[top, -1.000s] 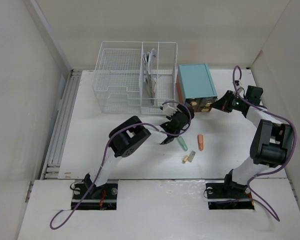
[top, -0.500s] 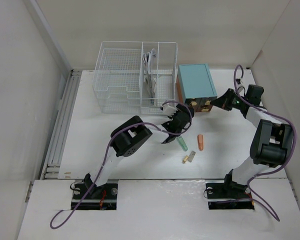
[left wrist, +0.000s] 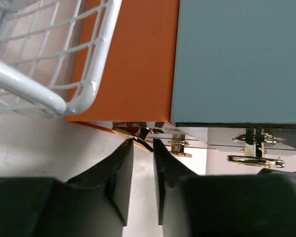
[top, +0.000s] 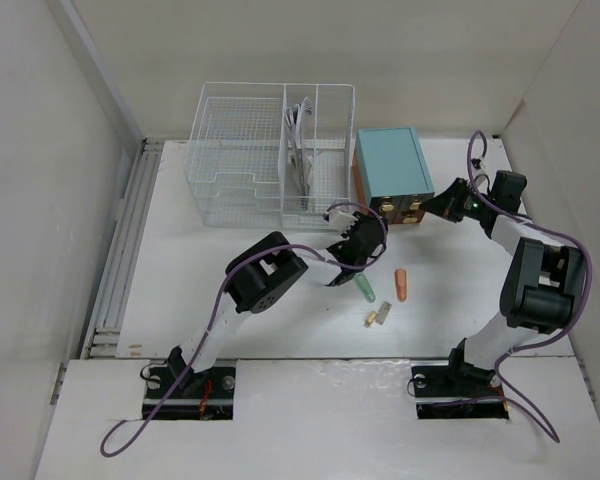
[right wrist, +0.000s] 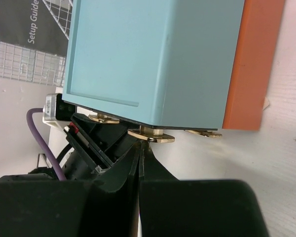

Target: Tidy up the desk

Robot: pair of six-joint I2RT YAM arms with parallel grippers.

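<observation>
One desk (top: pixel 210 290). At the far side: one white wire basket (top: pixel 235 190) with some papers and booklets, and one teal box (top: pixel 390 162) with an orange lower part. Nearer are four small loose items: one green tube (top: pixel 365 290), one orange capsule (top: pixel 402 285), one tan piece (top: pixel 368 319) and one grey piece (top: pixel 385 313). Two arms: left arm (top: pixel 265 275), right arm (top: pixel 540 285).

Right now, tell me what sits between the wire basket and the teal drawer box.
Nothing separate stands between the wire basket and the teal drawer box; the orange part belongs to the box itself. The left wrist view shows it best.
</observation>
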